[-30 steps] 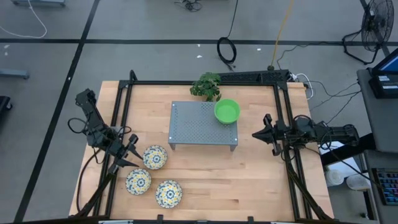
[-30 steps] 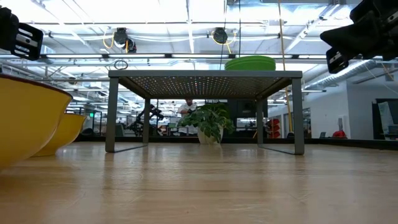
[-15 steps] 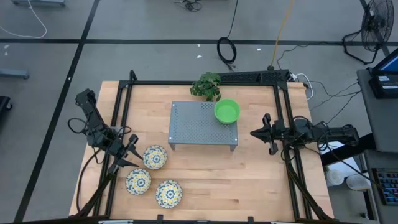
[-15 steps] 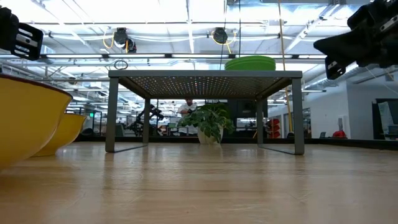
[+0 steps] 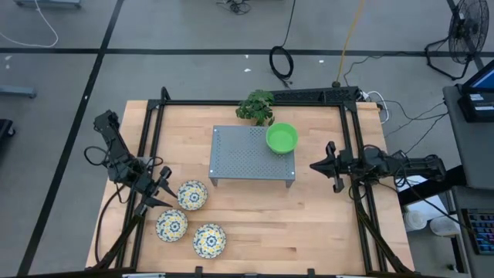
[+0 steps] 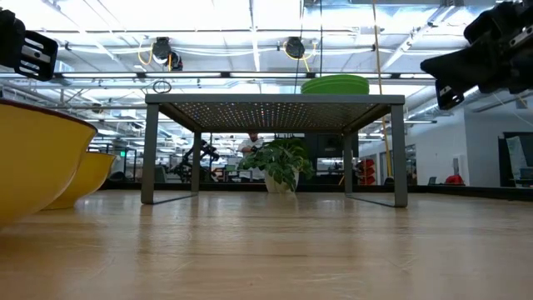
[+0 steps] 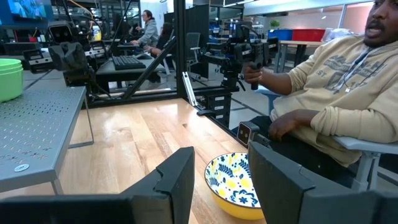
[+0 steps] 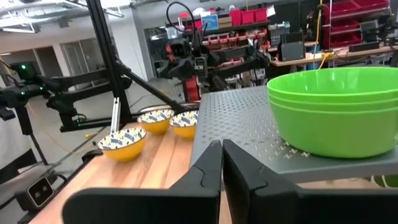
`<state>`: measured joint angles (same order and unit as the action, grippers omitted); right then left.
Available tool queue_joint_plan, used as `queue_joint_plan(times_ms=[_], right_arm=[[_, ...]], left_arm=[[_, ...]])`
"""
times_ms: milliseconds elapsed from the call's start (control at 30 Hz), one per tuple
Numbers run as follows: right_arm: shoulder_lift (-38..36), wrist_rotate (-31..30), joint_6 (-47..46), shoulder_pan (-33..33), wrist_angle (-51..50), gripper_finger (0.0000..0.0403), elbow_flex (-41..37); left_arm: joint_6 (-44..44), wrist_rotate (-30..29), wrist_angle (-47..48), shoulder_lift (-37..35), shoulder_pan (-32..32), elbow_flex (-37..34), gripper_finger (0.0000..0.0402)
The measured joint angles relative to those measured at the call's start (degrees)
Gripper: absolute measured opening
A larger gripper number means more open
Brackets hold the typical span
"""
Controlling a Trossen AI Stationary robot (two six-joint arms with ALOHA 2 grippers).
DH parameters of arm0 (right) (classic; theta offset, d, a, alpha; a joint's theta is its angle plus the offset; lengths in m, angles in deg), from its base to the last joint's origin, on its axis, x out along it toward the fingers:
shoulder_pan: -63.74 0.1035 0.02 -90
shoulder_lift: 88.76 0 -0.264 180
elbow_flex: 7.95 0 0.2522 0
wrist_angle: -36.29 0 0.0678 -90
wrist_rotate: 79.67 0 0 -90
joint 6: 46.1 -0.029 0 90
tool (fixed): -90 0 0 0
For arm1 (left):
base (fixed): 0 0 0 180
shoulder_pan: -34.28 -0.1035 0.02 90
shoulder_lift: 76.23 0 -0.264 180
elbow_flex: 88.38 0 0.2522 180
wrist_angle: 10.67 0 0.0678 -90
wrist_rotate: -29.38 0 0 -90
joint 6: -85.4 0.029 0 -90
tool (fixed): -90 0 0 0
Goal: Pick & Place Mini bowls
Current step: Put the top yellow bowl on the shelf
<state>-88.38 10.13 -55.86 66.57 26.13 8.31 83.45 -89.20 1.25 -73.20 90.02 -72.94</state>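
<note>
A stack of plain green mini bowls (image 5: 282, 138) stands on the far right corner of a grey perforated stand (image 5: 247, 158); it also shows in the right wrist view (image 8: 336, 112). Three white mini bowls with blue-and-yellow pattern (image 5: 192, 194) (image 5: 171, 225) (image 5: 209, 240) rest on the table at the near left. My left gripper (image 5: 164, 191) is open and empty just left of the farthest patterned bowl. My right gripper (image 5: 318, 164) is shut and empty in the air right of the stand, pointing at it.
A small potted plant (image 5: 257, 106) stands behind the stand. A black frame (image 5: 355, 139) runs around the table. A seated person (image 7: 336, 106) shows in the left wrist view beyond the table's edge. Bare wood (image 5: 309, 224) lies at the near right.
My right gripper has come down a little, still shut. The bowls have not moved.
</note>
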Motion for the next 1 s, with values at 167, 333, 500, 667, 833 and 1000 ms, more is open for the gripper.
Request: queue_joint_plan(times_ms=[167, 333, 500, 667, 833, 1000], right_arm=[[0.0, -0.03, 0.2, 0.01, -1.04, 0.0, -0.04], [0.0, -1.51, 0.38, 0.0, -1.66, 0.0, -0.07], [0.0, -1.53, 0.44, 0.0, -1.84, 0.0, -0.11], [0.0, -1.35, 1.07, 0.0, -2.01, 0.0, -0.11], [0.0, -1.27, 1.72, 0.02, -2.14, 0.0, -0.11], [0.0, -1.09, 1.95, 0.02, -2.95, 0.0, -0.13]], left_arm=[[0.01, 0.0, 0.0, 0.01, 0.0, 0.0, 0.0152], [0.0, 0.0, 0.0, 0.0, -0.01, 0.02, 0.0152], [0.0, 0.0, 0.0, 0.02, 0.0, 0.02, 0.0152], [0.0, 0.0, 0.0, 0.0, 0.01, 0.0, 0.0152], [0.0, 0.0, 0.0, 0.02, -0.01, 0.0, 0.0152], [0.01, 0.0, 0.0, 0.01, -0.01, 0.0, 0.0152]])
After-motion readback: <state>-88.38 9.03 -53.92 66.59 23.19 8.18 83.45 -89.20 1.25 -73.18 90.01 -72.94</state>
